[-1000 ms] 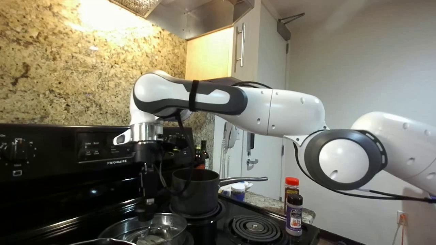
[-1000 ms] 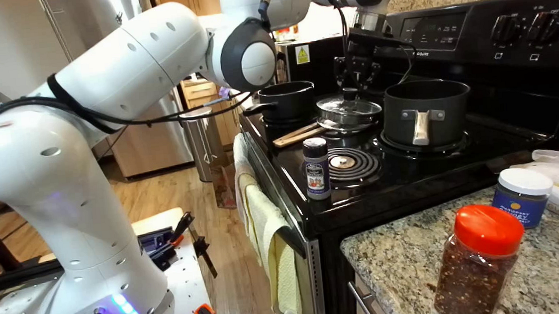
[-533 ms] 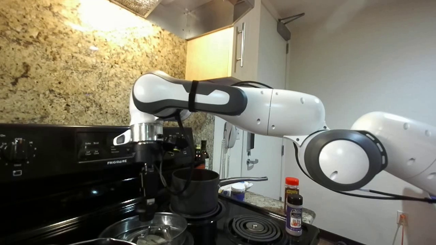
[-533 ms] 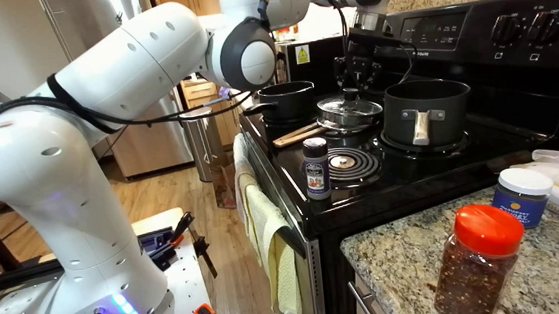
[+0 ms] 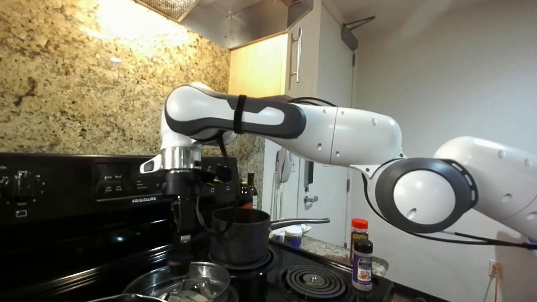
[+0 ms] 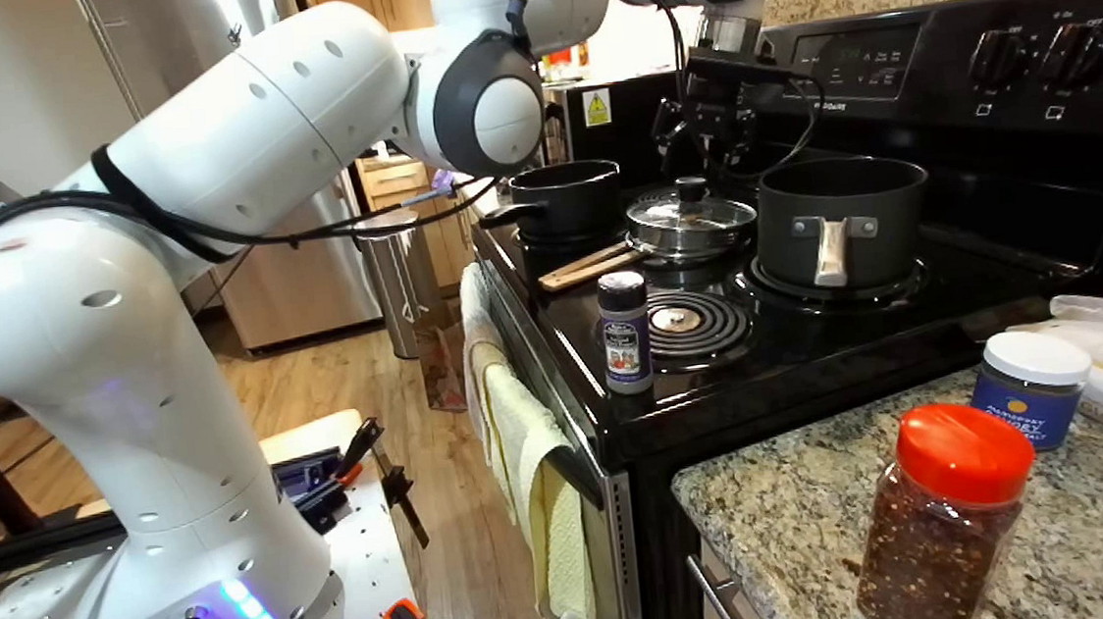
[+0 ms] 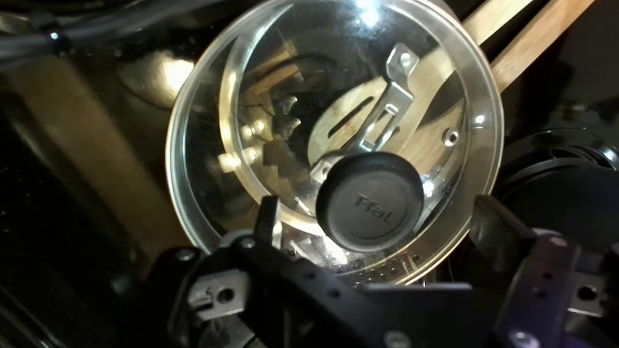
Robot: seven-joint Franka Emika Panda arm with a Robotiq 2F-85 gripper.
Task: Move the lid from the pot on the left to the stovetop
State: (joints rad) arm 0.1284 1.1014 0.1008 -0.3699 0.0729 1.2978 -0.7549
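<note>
The lid (image 6: 667,212), clear glass with a shiny metal rim and a black knob (image 6: 692,189), rests on the black stovetop (image 6: 810,340). Wooden utensils (image 7: 529,41) run under it, their heads showing through the glass. My gripper (image 7: 382,215) is open over the lid, its fingers wide apart on either side of the knob and touching neither side of it. In an exterior view the gripper (image 6: 708,151) stands just above and behind the knob. The pot on the left (image 6: 568,205) is dark and uncovered; elsewhere only its rim (image 5: 128,297) shows at the bottom edge.
A larger dark pot (image 6: 845,227) with a metal handle stands close beside the lid and gripper. In front are a bare coil burner (image 6: 675,319) and a spice bottle (image 6: 625,333). Behind rises the control panel (image 6: 862,59). Jars, including a red-capped one (image 6: 943,525), stand on the counter.
My gripper has opened, let go of the lid's knob and risen slightly. The lid has settled a touch lower on the stovetop.
</note>
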